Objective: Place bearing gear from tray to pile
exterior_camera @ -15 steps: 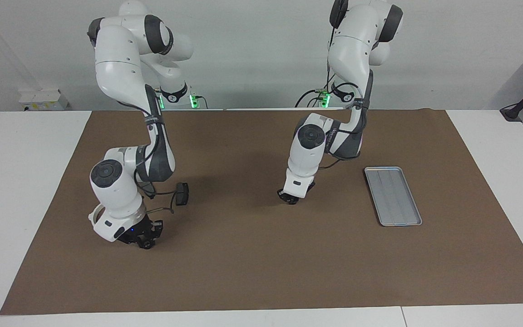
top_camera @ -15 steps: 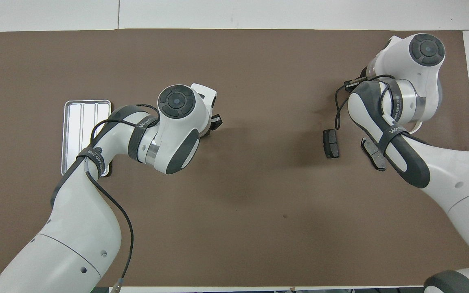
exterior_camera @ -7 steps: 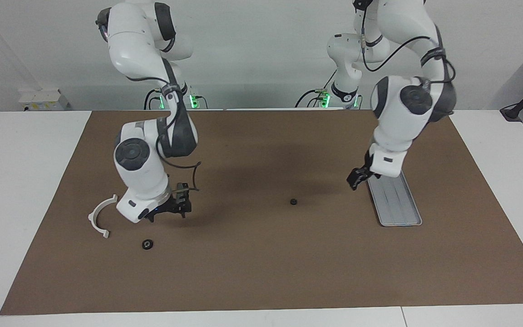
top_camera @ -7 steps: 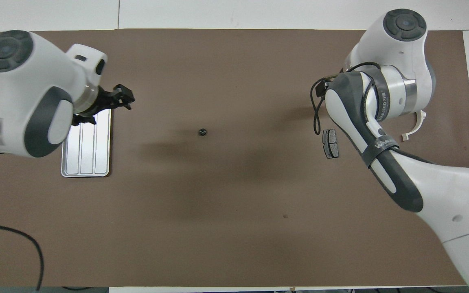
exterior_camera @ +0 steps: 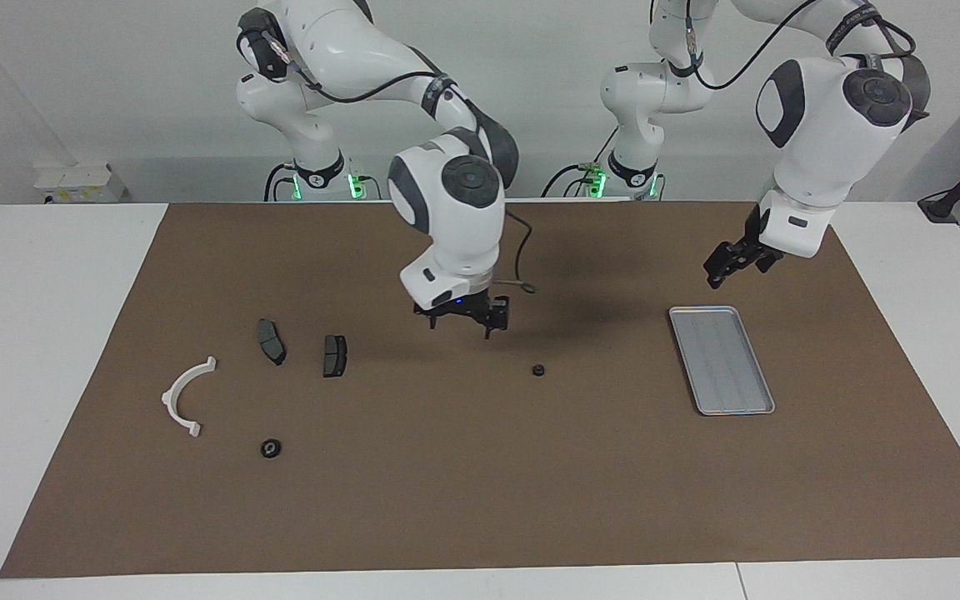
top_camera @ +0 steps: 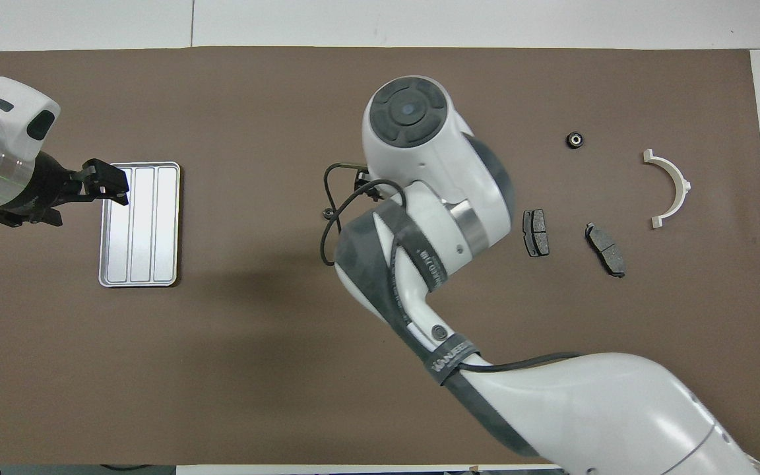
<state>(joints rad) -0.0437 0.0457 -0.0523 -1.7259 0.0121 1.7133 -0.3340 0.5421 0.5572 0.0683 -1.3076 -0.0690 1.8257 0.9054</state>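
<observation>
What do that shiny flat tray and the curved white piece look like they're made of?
The tray looks like brushed metal, perhaps aluminium: silver-grey, with a soft sheen and pressed ridges. The half-ring bracket looks like matte moulded plastic: plain white, no shine.

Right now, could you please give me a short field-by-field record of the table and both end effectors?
tray: bare, at the left arm's end
bearing gear: on the mat mid-table
second bearing gear: beside the white bracket
brake pads: flat, apart
right end effector: open, holding nothing, in the air over the mat near the mid-table gear
left end effector: open, holding nothing, above the mat by the tray
</observation>
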